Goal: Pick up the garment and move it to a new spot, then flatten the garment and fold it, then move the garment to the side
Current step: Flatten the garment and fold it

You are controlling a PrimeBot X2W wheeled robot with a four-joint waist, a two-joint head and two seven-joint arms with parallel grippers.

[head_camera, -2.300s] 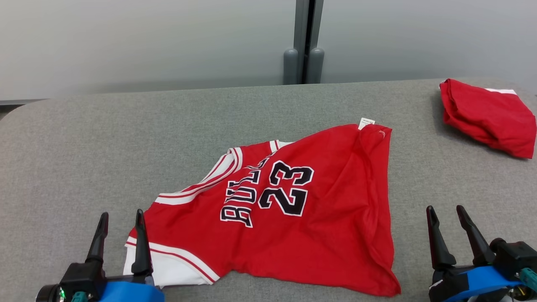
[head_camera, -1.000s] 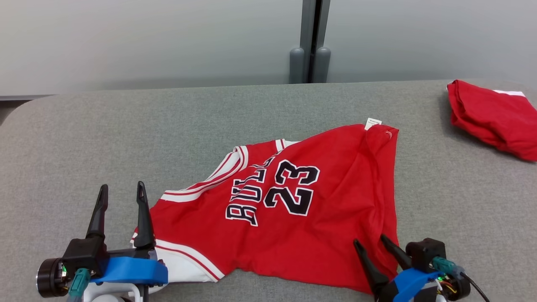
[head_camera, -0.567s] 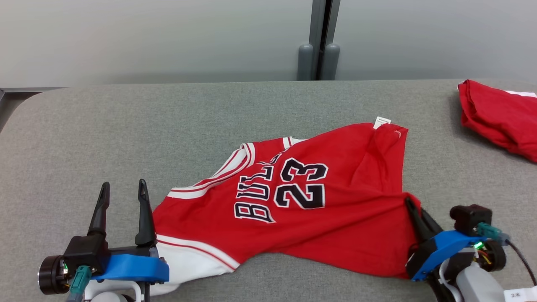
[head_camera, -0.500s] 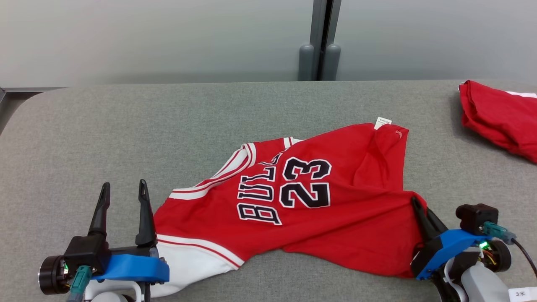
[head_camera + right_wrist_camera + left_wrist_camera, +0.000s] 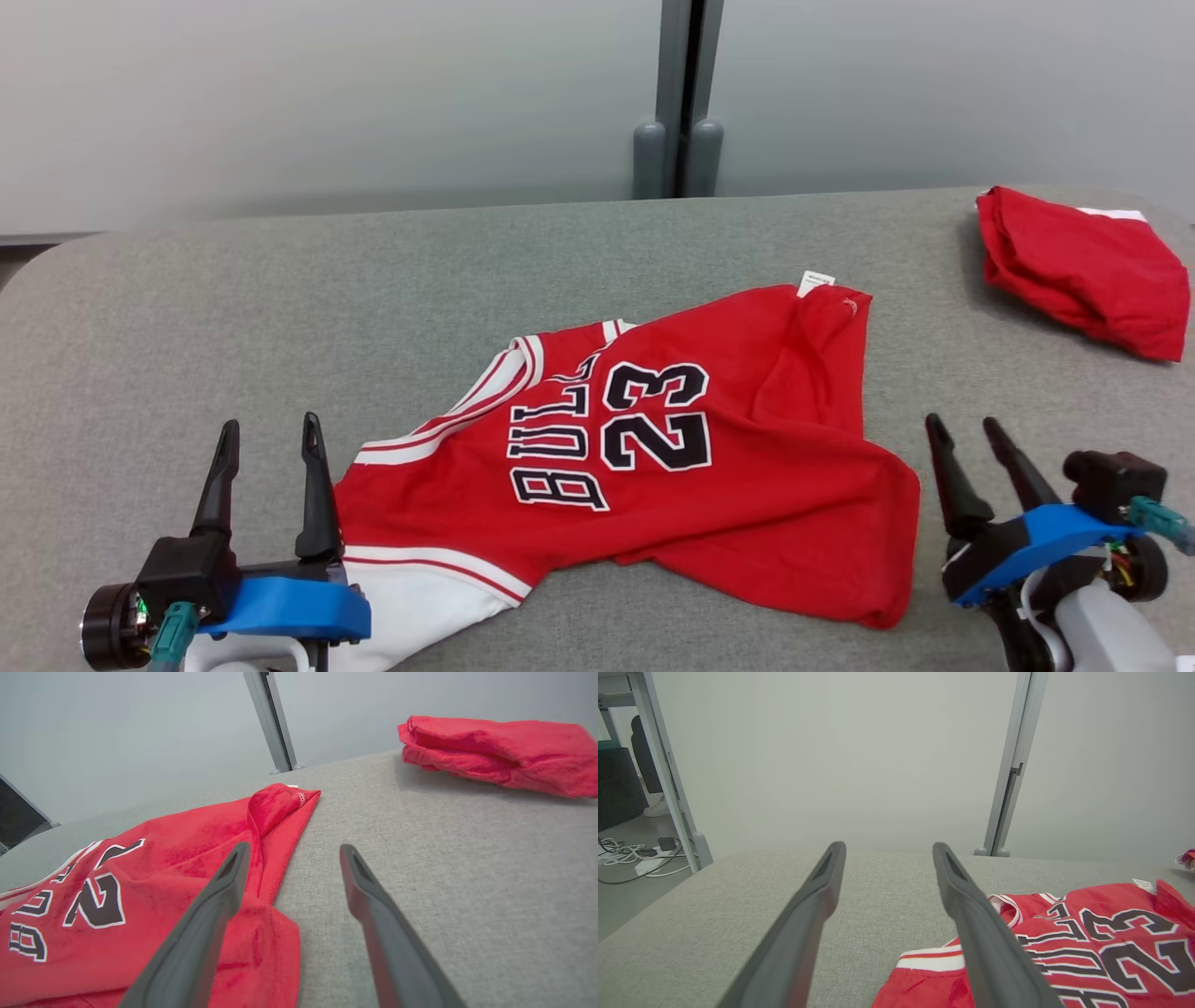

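My right gripper [image 5: 962, 422] has let go of the jersey [image 5: 653, 457]. Half a second ago it was clamped on the near right hem corner; now its fingers stand apart just right of that corner, clear of the cloth. The freed corner lies rumpled. My left gripper [image 5: 269, 422] has not changed: its fingers are spread at the jersey's left edge, by the white-trimmed armhole, holding nothing. The jersey lies number side up, wrinkled, with a white tag [image 5: 815, 278] at its far corner. It rests on a grey fabric-covered table [image 5: 280, 308]. A folded red garment [image 5: 1083, 271] sits well apart, beyond the jersey's far right. Behind the jersey stand a pale wall [image 5: 327, 93] and a grey post [image 5: 677, 93].
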